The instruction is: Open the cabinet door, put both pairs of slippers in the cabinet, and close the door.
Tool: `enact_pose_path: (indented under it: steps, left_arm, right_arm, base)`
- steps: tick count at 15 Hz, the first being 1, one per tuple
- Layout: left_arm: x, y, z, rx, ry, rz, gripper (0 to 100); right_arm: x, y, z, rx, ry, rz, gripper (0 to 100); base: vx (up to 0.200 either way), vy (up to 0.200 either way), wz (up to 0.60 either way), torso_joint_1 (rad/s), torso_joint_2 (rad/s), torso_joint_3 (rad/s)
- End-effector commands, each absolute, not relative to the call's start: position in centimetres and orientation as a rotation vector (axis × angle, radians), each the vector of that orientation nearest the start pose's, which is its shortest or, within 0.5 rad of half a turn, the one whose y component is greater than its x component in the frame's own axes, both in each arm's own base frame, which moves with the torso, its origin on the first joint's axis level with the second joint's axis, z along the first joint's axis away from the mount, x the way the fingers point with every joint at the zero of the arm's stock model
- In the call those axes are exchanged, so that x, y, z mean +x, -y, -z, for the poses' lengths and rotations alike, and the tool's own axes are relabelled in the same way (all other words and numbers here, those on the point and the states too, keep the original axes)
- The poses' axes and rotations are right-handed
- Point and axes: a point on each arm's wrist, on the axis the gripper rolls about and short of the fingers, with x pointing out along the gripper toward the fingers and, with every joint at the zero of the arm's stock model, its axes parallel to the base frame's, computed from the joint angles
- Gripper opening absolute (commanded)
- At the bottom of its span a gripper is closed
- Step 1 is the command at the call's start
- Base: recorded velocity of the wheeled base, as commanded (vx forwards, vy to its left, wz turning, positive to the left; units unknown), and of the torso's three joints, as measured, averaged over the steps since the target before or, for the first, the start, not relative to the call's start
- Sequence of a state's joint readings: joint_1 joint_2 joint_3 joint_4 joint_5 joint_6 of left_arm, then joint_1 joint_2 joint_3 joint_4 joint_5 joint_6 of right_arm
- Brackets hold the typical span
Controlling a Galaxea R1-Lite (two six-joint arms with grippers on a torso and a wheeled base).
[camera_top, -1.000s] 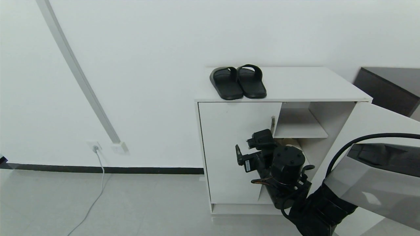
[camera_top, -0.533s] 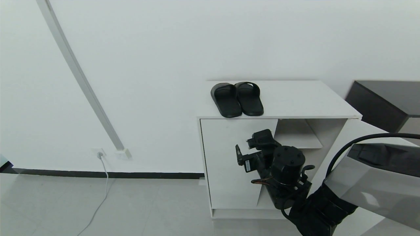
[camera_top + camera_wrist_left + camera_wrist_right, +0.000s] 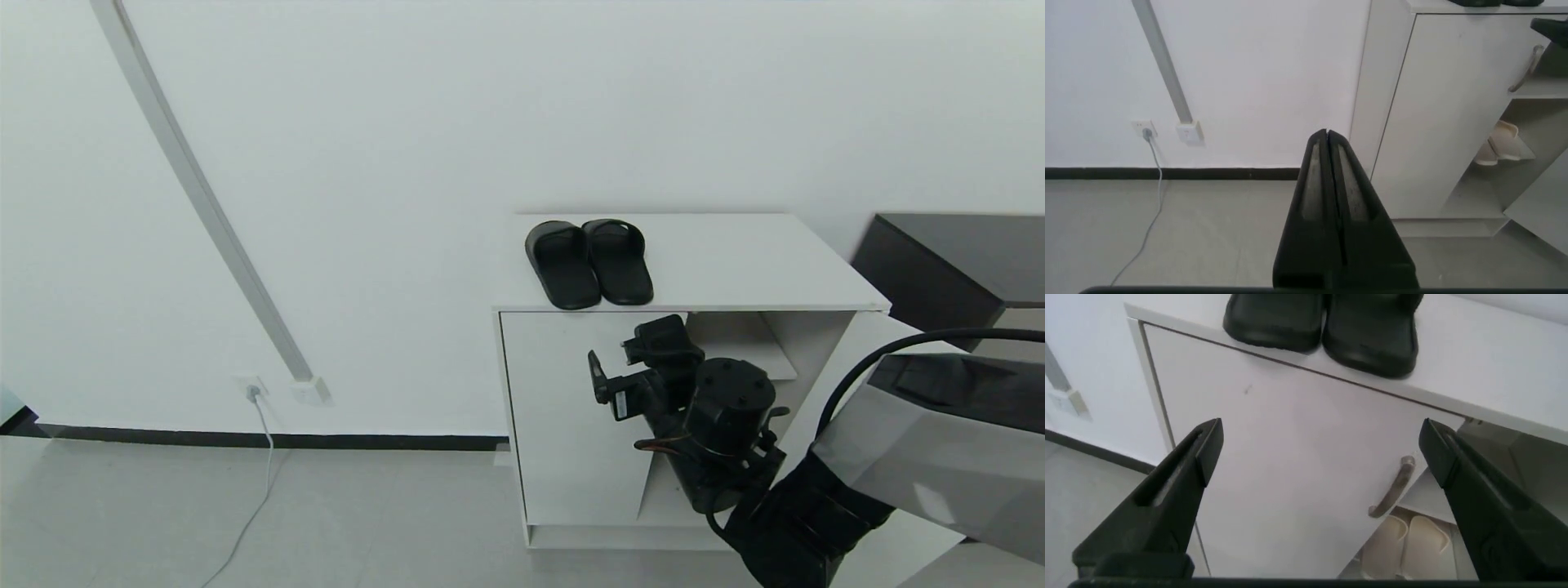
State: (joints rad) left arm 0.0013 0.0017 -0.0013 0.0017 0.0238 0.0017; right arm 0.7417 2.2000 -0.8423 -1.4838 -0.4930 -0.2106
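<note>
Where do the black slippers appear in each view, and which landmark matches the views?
Head view: black slippers side by side on the cabinet top, above the closed door.
Left wrist view: their heels at the cabinet top's front edge, above that door.
Right wrist view: their heels at the edge directly above the door.
Shared landmark: the closed white door.

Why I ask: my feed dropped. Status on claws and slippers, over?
Left claw shut, empty; right claw open, facing cabinet. Black slippers on cabinet top, pale slippers inside, one door open. Nothing blocking.
</note>
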Motion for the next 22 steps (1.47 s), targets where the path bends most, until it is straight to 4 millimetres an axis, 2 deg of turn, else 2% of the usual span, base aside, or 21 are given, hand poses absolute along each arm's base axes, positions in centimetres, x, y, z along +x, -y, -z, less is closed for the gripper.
enact_pose_path:
  steps: [1, 5, 6, 8, 9, 12, 22]
  left_arm:
    - [-2.3, -0.1, -7.6, 0.002, -0.002, -0.026, 0]
    - [-2.3, -0.1, -7.5, 0.002, -0.003, -0.026, 0]
    - [-2.3, -0.1, -7.5, 0.003, -0.003, -0.026, 0]
    - [-2.3, 0.0, -7.6, 0.005, 0.0, -0.025, 0]
    - [-2.3, 0.0, -7.5, 0.005, -0.003, -0.025, 0]
    - [-2.3, -0.1, -7.6, 0.005, -0.002, -0.026, 0]
    - [-2.3, 0.0, -7.5, 0.003, -0.003, -0.025, 0]
  right_arm:
    - [29.0, -25.3, -11.1, -0.134, 0.135, -0.238, 100]
    - [27.9, -26.0, -15.7, -0.076, 0.036, -0.282, 100]
    - [27.8, -26.0, -16.4, -0.062, 0.016, -0.285, 100]
    - [27.9, -26.1, -19.1, -0.011, -0.024, -0.282, 100]
    - [28.1, -26.2, -19.6, 0.007, -0.038, -0.279, 100]
    - [28.3, -26.5, -19.7, 0.039, -0.087, -0.277, 100]
    - [28.6, -26.8, -18.3, 0.014, -0.113, -0.272, 100]
  base:
    - [0.0, 0.0, 0.0, 0.0, 0.0, 0.0]
    - [0.0, 0.0, 0.0, 0.0, 0.0, 0.0]
    - [0.0, 0.0, 0.0, 0.0, 0.0, 0.0]
    - [0.0, 0.0, 0.0, 0.0, 0.0, 0.0]
    - [0.0, 0.0, 0.0, 0.0, 0.0, 0.0]
    - [0.0, 0.0, 0.0, 0.0, 0.0, 0.0]
    - [0.2, 0.0, 0.0, 0.002, 0.0, 0.001]
